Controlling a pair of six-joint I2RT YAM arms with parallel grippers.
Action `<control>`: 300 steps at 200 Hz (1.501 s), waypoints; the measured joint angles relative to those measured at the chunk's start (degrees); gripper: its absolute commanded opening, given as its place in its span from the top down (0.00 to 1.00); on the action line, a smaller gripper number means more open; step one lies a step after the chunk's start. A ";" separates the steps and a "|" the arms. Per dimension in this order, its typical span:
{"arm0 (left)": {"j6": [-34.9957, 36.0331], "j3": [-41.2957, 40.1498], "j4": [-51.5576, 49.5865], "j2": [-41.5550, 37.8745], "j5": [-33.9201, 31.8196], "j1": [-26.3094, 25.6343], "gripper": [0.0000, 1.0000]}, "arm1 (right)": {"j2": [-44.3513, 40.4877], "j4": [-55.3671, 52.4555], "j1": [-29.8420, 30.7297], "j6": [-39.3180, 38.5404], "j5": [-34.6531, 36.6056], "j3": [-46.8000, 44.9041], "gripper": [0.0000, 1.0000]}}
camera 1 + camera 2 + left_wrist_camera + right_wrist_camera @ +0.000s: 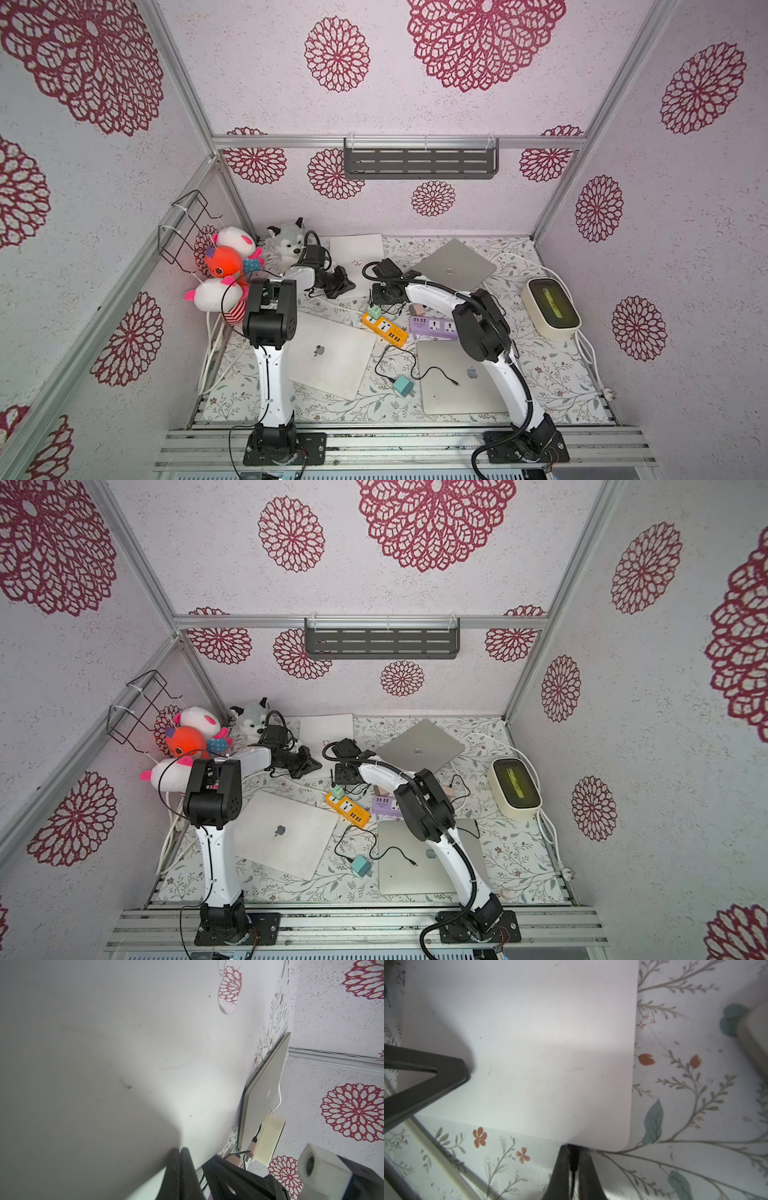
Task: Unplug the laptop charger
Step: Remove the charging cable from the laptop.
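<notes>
The white laptop (pixel 356 254) (pixel 326 731) lies closed at the rear middle of the table. My right gripper (pixel 573 1153) (pixel 375 289) is shut on a black charger plug (pixel 573 1158), whose tip meets the near edge of the white laptop (pixel 529 1043) close to its corner. A thin black cable runs back from the plug between the fingers. My left gripper (pixel 180 1153) (pixel 347 286) is shut, its tips resting on the lid of the white laptop (pixel 124 1043). One of its fingers (pixel 436 1076) shows in the right wrist view.
A green adapter (pixel 374 311) sits in an orange power strip (pixel 384 328), beside a purple strip (pixel 432 326). A grey laptop (pixel 455 266), two silver laptops (pixel 328 357) (pixel 461 382), a loose teal adapter (pixel 403 386), a cream box (pixel 550 307) and plush toys (pixel 224 266) surround the spot.
</notes>
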 measured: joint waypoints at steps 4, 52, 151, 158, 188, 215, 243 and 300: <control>0.00 0.00 -0.02 0.00 0.00 0.00 1.00 | 0.00 0.00 -0.02 -0.02 -0.17 0.00 0.93; 0.00 0.00 -0.02 0.00 0.00 0.00 1.00 | -0.02 -0.96 0.46 -0.52 1.64 0.33 0.92; 0.02 0.00 -0.04 -0.02 0.00 0.00 1.00 | -2.95 1.73 -0.55 0.46 -2.16 -5.03 0.94; 0.02 0.00 -0.04 0.00 0.00 0.00 1.00 | -2.97 1.62 -0.55 0.44 -2.08 -5.03 0.94; 0.02 0.00 -0.04 -0.02 0.00 0.00 1.00 | -3.19 0.79 -0.55 0.39 -1.88 -5.03 0.93; 0.02 0.00 -0.15 -0.11 -0.09 -0.02 1.00 | -3.74 -0.28 -0.55 0.00 -1.44 -5.44 0.93; 0.04 -0.37 -0.31 -0.42 -0.20 -0.02 1.00 | -4.55 -1.55 -0.55 -0.04 -0.42 -6.14 0.91; 0.04 -0.55 -2.10 -1.31 -0.74 -0.09 1.00 | -6.80 -3.28 -0.55 -0.66 0.57 -6.71 0.70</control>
